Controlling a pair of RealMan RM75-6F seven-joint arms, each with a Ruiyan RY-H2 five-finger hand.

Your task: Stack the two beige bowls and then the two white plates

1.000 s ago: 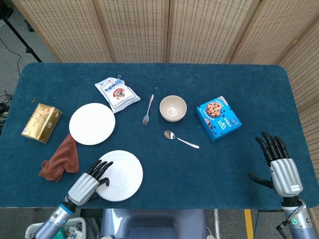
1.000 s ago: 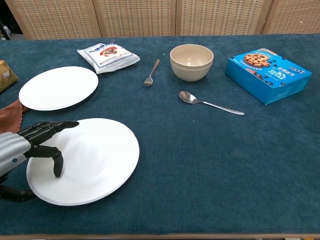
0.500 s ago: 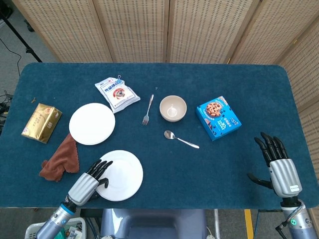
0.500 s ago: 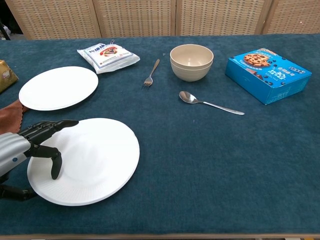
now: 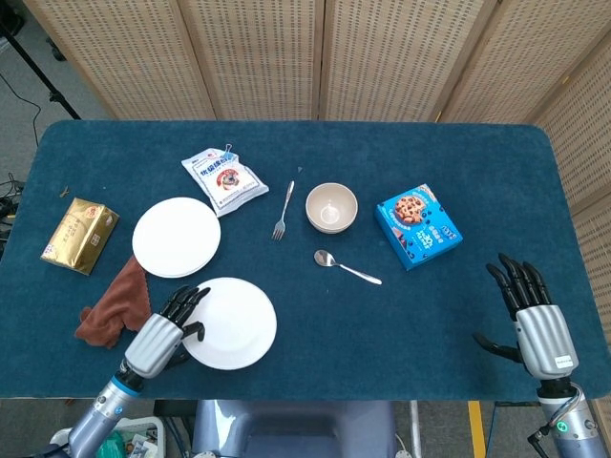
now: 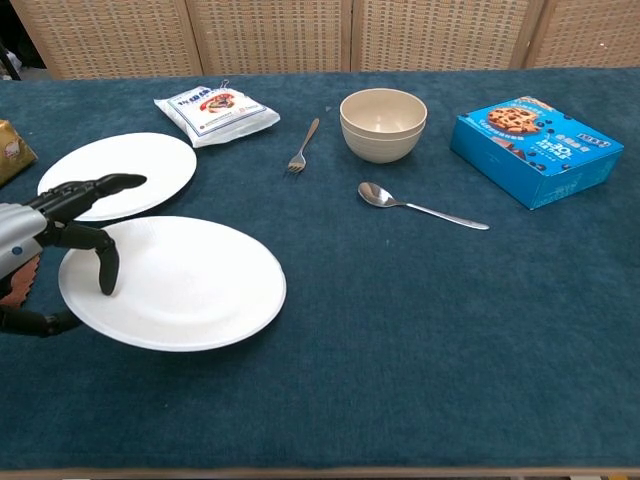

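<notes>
The near white plate sits pinched at its edge in the left hand, looks lifted so it can go onto the far white plate just beyond the fingers. Smooth, thin, round. Beige bowls already nested, well off to its right. Right hand is spread, holding nothing.
</notes>
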